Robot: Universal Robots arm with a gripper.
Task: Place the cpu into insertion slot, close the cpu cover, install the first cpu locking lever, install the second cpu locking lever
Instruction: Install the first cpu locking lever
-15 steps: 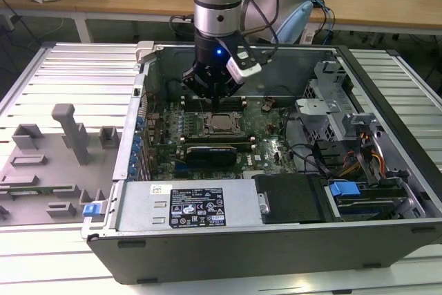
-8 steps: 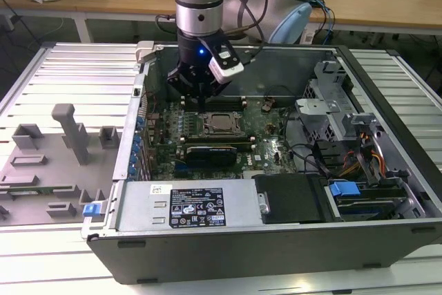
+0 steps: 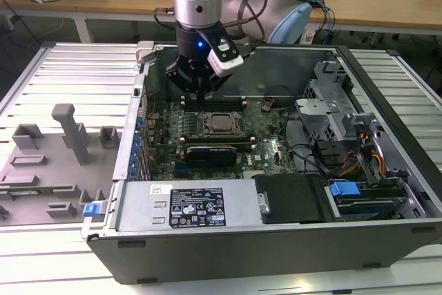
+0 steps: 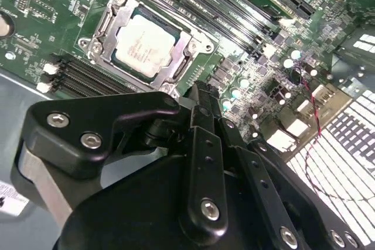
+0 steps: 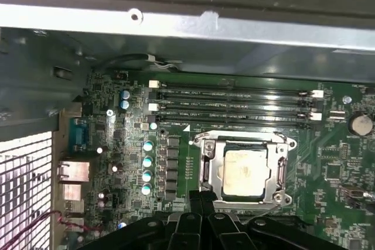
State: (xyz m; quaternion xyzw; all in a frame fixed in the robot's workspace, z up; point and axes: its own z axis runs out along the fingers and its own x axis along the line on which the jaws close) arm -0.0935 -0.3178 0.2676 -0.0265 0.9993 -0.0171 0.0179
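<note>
The cpu point(image 5: 246, 171) point(image 4: 143, 45) point(image 3: 219, 124), a pale square chip, lies flat in the black-rimmed insertion slot point(image 5: 245, 146) on the green board. The silver cpu cover point(image 5: 207, 168) point(image 4: 176, 67) lies down around it, and the chip shows through its window. In the exterior view my gripper point(image 3: 199, 97) hangs just above the board, a little to the left of the socket and behind it. Its black fingers point(image 4: 198, 95) point(image 5: 202, 196) are shut together with nothing between them, and their tips are beside one edge of the cover without touching it.
Long black memory slots point(image 5: 234, 106) run beside the socket. A long black card point(image 3: 210, 150) lies in front of it. The case's metal walls point(image 3: 290, 67) ring the board, with drive cages and cables point(image 3: 345, 143) on the exterior view's right. Grey fixtures point(image 3: 72, 132) stand outside the case.
</note>
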